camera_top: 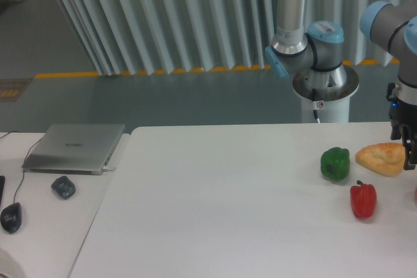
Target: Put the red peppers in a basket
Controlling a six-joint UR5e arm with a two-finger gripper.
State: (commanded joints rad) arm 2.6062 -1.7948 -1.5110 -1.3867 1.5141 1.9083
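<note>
Red pepper: we see the red pepper [363, 200] lying on the white table [215, 206], toward the right side, dark stem pointing up-left, clear of its neighbours.
Neighbours: the green pepper [335, 163] sits just up-left of it, and the flat bread piece [383, 158] just up-right — both near, neither touching.
Gripper: our gripper [410, 151] hangs at the frame's right edge, beside the bread; it is cut off, but the jaws stand open.
Basket: none in view.
Step in hand: we judge it is the reach — come in above the red pepper, then descend straight onto the red body, fingers spanning the lobes.
Open room: bare tabletop lies in front and to the left; the crowded side is behind the pepper.
</note>
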